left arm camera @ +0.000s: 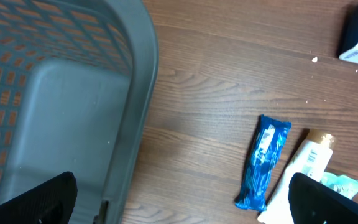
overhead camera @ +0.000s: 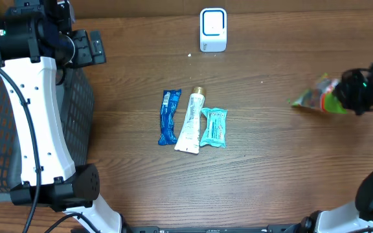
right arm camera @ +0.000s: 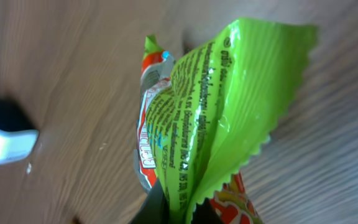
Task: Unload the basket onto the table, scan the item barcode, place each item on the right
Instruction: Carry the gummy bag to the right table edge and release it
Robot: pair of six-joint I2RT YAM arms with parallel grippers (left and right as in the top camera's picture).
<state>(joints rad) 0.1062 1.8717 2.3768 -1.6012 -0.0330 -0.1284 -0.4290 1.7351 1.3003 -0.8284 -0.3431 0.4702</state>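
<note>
green crinkly snack bag (overhead camera: 309, 98) pinched in right gripper (overhead camera: 337, 96), maybe lifted, not yet at white scanner box (overhead camera: 213, 29); left gripper (overhead camera: 94, 48) wide, empty.

Basket (overhead camera: 76, 123) at left edge of surface (overhead camera: 271, 162). Scanner (overhead camera: 213, 30) back centre. Bar (overhead camera: 168, 116), tube (overhead camera: 191, 122), pouch (overhead camera: 214, 127) side by side in middle, left to right. Packet (overhead camera: 316, 97) far right, in right gripper (overhead camera: 339, 96).

The snack packet (right arm camera: 229, 112) is lime-green and red, wrapper (overhead camera: 168, 116) blue, tube (overhead camera: 191, 123) white, pouch (overhead camera: 214, 127) teal.
</note>
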